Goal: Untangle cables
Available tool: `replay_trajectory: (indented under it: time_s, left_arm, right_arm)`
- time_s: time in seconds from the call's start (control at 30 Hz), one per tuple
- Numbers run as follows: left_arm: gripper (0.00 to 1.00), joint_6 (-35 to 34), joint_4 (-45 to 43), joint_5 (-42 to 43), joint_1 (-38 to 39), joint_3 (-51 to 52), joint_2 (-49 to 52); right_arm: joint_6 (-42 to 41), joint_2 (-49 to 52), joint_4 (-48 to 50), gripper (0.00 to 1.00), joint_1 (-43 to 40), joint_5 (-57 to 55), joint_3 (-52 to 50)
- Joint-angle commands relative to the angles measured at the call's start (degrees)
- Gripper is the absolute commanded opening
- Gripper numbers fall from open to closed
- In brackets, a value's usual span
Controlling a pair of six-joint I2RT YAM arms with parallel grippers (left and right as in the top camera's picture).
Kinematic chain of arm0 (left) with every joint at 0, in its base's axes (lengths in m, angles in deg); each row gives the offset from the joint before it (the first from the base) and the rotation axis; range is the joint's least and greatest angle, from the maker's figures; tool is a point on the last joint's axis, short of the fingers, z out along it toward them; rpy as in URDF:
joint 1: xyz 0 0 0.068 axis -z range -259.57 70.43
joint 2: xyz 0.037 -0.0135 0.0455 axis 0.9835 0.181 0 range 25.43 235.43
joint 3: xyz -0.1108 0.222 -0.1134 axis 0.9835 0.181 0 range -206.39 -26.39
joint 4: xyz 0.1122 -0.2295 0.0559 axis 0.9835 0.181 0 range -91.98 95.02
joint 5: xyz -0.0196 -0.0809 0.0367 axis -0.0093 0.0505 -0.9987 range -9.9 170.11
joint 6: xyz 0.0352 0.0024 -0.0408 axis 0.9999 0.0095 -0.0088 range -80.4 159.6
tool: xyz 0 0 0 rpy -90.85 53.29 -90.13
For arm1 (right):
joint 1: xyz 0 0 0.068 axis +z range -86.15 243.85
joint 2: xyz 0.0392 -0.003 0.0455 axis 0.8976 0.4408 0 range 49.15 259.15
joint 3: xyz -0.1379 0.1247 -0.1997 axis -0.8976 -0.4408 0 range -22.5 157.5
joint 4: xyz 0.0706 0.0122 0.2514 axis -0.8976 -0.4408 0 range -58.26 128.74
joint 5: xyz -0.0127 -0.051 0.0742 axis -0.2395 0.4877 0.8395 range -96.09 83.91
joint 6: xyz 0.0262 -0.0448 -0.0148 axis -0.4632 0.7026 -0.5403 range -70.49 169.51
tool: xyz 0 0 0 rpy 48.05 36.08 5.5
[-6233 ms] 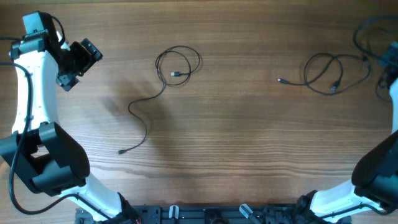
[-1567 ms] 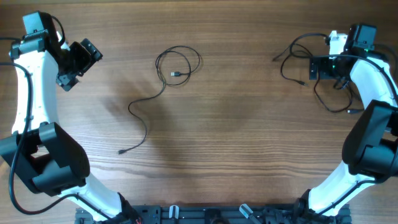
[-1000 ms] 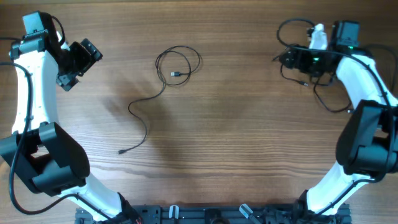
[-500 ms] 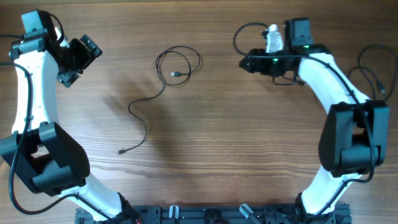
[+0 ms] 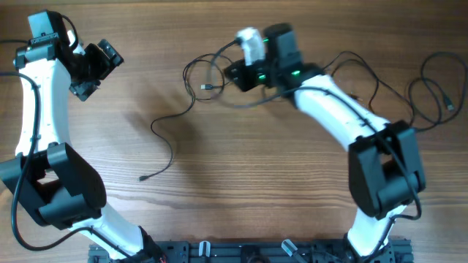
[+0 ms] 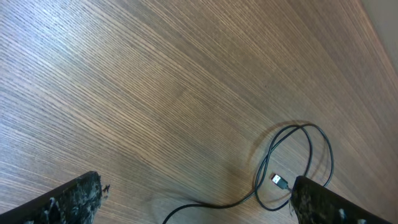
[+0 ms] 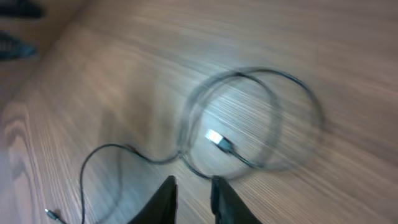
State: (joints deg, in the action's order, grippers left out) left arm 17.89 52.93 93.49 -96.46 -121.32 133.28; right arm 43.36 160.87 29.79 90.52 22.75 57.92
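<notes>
Judging from how the cords lie, the untangling is reckoned well advanced but not finished; one thin black cable with a silvery plug (image 5: 207,88) is seen on the brown wood-grain table (image 5: 292,190), left of centre, as a coil of two overlapping loops with a wavy tail running toward the robot's side, and no knot is visible in it; two more thin black cables are spread from the middle of the table to its right edge in loose loops that cross one another, so they are judged yet to be straightened and laid apart from the first. The right claw (image 7: 194,198) is moving well above the first cable's loops, its fingers standing close together with a narrow gap; whether a strand is pinched there cannot be told, the view being blurred. The left claw (image 5: 96,69) is held wide open and empty at the far left, well apart from all the cables.
</notes>
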Motion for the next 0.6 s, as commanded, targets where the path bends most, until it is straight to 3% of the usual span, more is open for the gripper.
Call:
replay_trajectory:
  time_s: [0.0,0.23,0.33,0.57]
  left_arm:
    - [1.00,-0.15,-0.04,0.50,0.15,0.33,0.92]
    - [1.00,-0.11,-0.04,0.48,0.15,0.33,0.92]
    - [1.00,-0.13,-0.04,0.48,0.15,0.33,0.92]
    - [1.00,-0.11,-0.04,0.50,0.15,0.33,0.92]
  right_arm:
    - [6.80,-0.55,3.34,0.32,5.70,-8.00,0.66]
    - [15.69,1.77,8.09,0.38,13.03,-14.27,0.66]
    - [17.31,4.44,9.22,0.45,14.14,-14.47,0.66]
    - [20.15,10.43,10.23,0.45,14.14,-14.69,0.66]
